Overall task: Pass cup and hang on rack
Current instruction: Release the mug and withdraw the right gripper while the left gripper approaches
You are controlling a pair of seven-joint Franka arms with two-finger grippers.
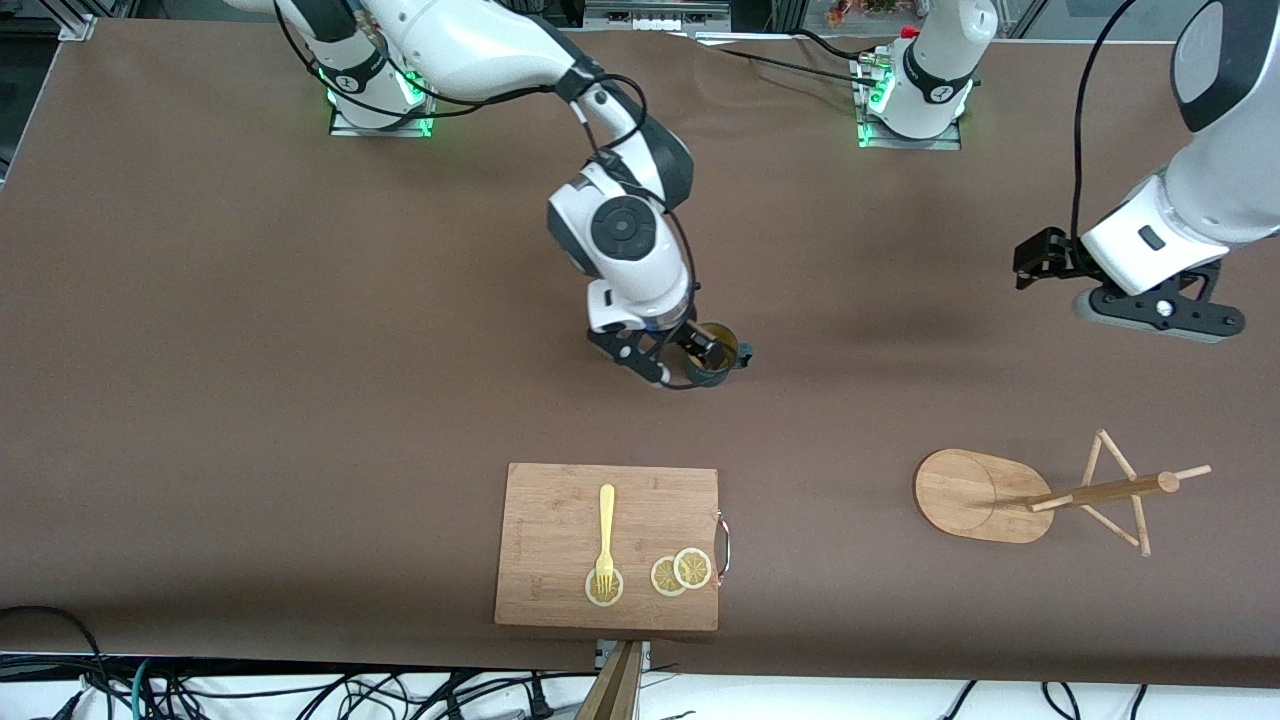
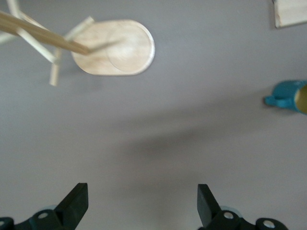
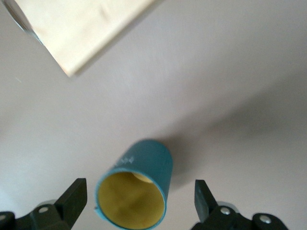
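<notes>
The dark teal cup (image 1: 716,357) stands upright on the table's middle, its handle toward the left arm's end. My right gripper (image 1: 684,360) is open and low at the cup. In the right wrist view the cup (image 3: 144,165), yellow inside, sits between the spread fingers of the right gripper (image 3: 139,187) with a gap on each side. The bamboo rack (image 1: 985,495) stands nearer the front camera, toward the left arm's end, with its post (image 1: 1100,492) and pegs up. My left gripper (image 1: 1165,315) hangs open and empty over bare table; the left wrist view shows the left gripper (image 2: 142,190), the rack (image 2: 115,48) and the cup (image 2: 287,96).
A rectangular bamboo cutting board (image 1: 608,545) lies nearer the front camera than the cup. It carries a yellow fork (image 1: 605,535) and lemon slices (image 1: 681,571). Its corner shows in the right wrist view (image 3: 81,24). Cables run along the table's front edge.
</notes>
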